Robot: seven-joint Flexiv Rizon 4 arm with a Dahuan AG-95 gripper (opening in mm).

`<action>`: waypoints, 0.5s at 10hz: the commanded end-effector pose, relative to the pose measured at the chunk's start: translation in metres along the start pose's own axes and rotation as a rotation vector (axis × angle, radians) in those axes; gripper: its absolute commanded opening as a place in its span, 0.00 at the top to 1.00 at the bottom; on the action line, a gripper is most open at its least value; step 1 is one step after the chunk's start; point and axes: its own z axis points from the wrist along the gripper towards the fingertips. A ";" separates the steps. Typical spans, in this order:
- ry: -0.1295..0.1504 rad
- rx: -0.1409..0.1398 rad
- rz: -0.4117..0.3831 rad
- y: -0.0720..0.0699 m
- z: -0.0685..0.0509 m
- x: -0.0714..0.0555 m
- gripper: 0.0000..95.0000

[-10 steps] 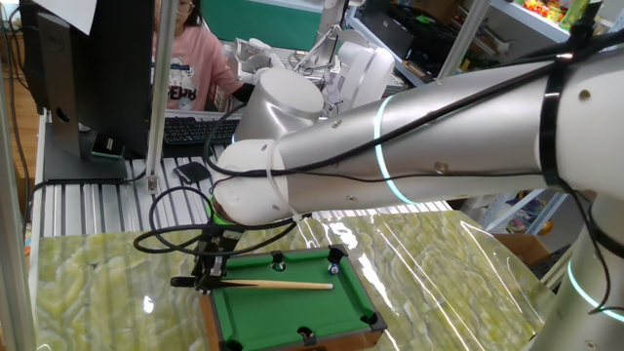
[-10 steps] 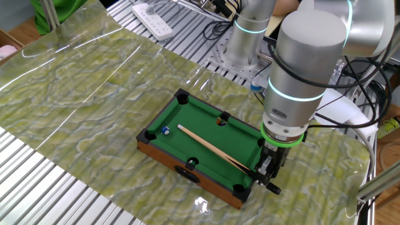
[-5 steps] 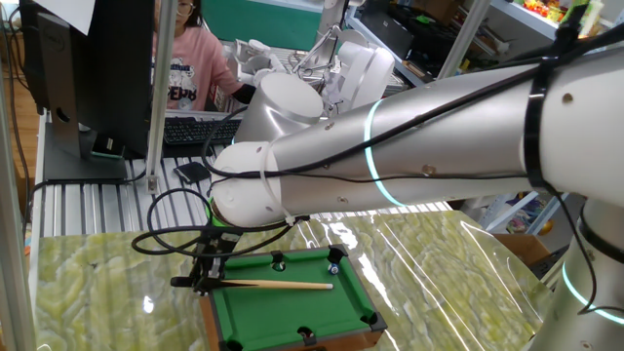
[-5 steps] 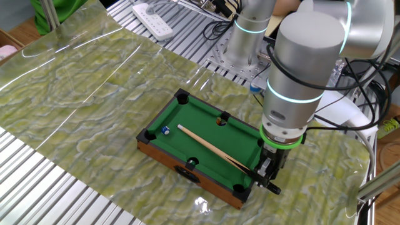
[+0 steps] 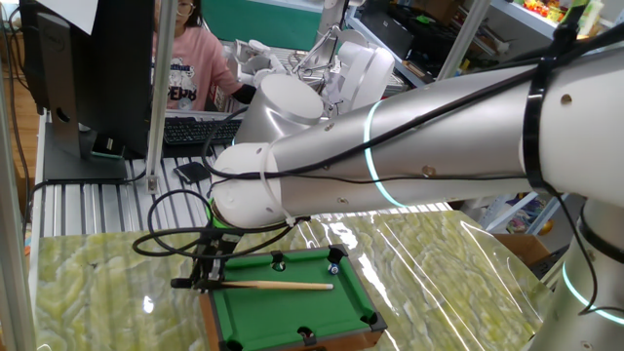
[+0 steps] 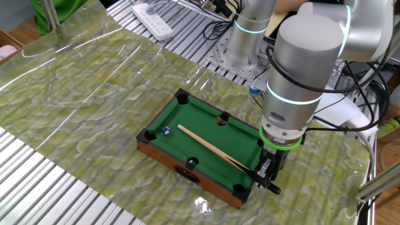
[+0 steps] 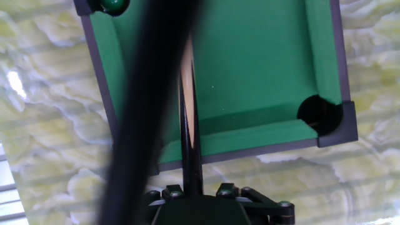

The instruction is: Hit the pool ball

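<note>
The pool ball (image 6: 165, 130), tiny and pale bluish, lies on the miniature green table (image 6: 201, 123) near its left corner pocket. My gripper (image 6: 265, 178) is at the table's opposite end, shut on the black end of the thin tan cue stick (image 6: 212, 147). The stick lies low over the felt, and its tip stops a short gap from the ball. In one fixed view my gripper (image 5: 205, 278) holds the stick (image 5: 278, 285) level. In the hand view the stick (image 7: 189, 112) runs forward from between my fingers; my gripper (image 7: 190, 189) sits at the bottom edge. The ball is out of that view.
A blurred black cable (image 7: 147, 106) crosses the hand view. A corner pocket (image 7: 320, 114) shows at the right. A white power strip (image 6: 156, 22) lies beyond the marbled mat. A person (image 5: 190, 58), a keyboard (image 5: 195, 129) and a monitor (image 5: 88, 68) are behind the table.
</note>
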 end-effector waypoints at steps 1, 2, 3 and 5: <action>-0.007 0.000 -0.005 -0.001 0.000 0.001 1.00; -0.009 0.000 -0.008 -0.001 -0.001 0.002 1.00; -0.009 0.003 -0.015 -0.004 -0.004 0.004 1.00; -0.012 0.007 -0.049 -0.007 -0.007 0.007 1.00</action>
